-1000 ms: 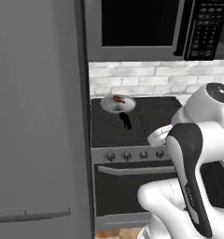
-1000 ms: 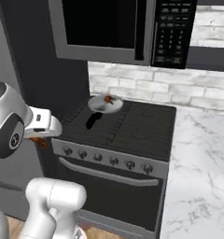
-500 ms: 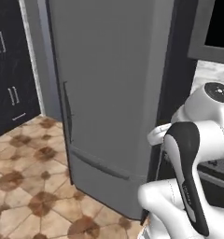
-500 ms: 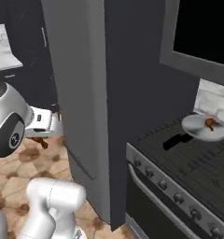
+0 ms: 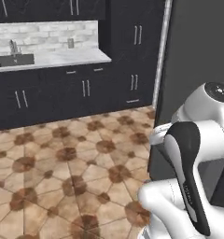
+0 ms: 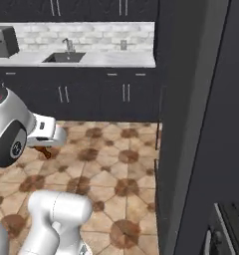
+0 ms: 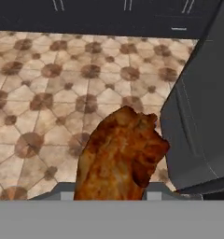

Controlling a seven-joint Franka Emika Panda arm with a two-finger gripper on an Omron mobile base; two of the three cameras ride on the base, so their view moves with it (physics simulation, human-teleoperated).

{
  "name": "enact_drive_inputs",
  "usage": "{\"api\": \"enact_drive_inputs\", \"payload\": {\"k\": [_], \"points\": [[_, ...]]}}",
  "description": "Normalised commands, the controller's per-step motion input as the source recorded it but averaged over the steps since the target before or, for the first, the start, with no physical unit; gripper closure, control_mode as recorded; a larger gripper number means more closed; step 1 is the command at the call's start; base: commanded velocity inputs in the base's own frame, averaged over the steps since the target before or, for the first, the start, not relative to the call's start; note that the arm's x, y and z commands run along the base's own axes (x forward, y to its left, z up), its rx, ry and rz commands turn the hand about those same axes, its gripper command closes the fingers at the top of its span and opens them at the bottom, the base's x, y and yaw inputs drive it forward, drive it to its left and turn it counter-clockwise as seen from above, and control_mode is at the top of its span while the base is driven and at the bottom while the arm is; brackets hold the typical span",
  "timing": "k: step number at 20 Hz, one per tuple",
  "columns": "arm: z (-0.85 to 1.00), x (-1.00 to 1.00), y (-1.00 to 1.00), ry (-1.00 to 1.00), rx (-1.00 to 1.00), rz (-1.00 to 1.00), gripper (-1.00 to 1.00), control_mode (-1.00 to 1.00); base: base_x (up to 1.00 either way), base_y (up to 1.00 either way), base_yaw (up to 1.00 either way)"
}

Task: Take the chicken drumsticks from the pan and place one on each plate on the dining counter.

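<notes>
1 chicken drumstick (image 7: 121, 156) sits between the fingers, its far end reaching past their tips. Beyond it lies the tiled floor (image 7: 62, 93), with the fridge (image 7: 202, 116) to its right.

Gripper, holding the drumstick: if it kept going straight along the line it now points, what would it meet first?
Probably the patterned tile floor. The gripper, shut on the chicken drumstick, points forward and down over open floor, with the dark appliance side just off to one side. Depth is hard to judge, so that panel might be grazed.
</notes>
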Motion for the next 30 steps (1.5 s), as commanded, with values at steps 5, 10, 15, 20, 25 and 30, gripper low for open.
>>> {"api": "enact_drive_inputs", "payload": {"k": [5,10,15,20,25,30], "points": [[0.0,0.0,0.0,0.0,0.0,0.0,1.0,1.0,0.4,-0.01,0.97],[0.0,0.0,0.0,0.0,0.0,0.0,1.0,1.0,0.33,-0.01,1.0],[0.0,0.0,0.0,0.0,0.0,0.0,1.0,1.0,0.42,-0.01,1.0],[0.0,0.0,0.0,0.0,0.0,0.0,1.0,1.0,0.6,-0.07,0.82],[0.0,0.0,0.0,0.0,0.0,0.0,1.0,1.0,1.0,-0.24,0.02],[0.0,0.0,0.0,0.0,0.0,0.0,1.0,1.0,0.93,-0.43,0.07]]}}
